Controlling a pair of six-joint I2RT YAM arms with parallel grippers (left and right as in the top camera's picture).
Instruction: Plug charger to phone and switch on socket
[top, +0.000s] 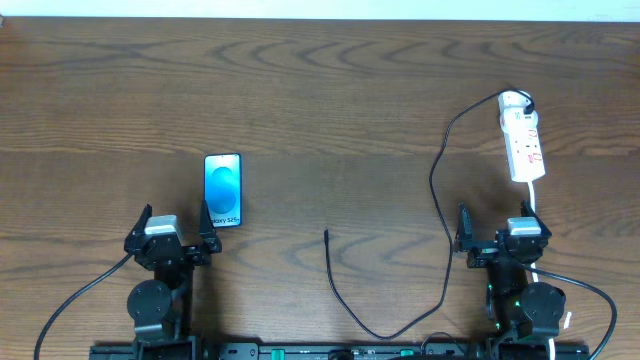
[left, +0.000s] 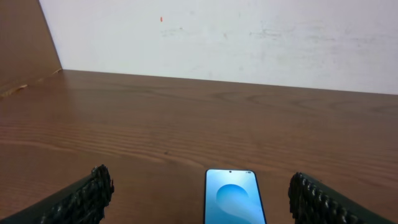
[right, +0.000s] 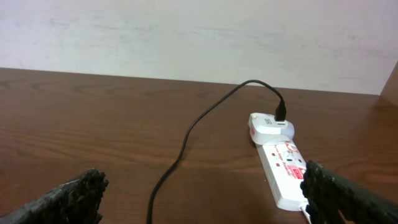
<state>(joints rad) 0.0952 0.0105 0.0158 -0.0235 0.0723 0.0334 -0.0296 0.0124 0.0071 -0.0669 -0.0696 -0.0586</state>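
The left gripper (top: 173, 226) and right gripper (top: 503, 228) hang wide open and empty; the thin charger (top: 431, 183) may slip when pinched, missing the phone (top: 223, 189).

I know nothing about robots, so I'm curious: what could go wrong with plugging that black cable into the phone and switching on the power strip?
The charger ends in a small tip lying flat on the table, so it is easy to fumble. The phone lies loose; pushing the plug in could slide it away. The charger loops back to the socket, so a pull might drag the socket.
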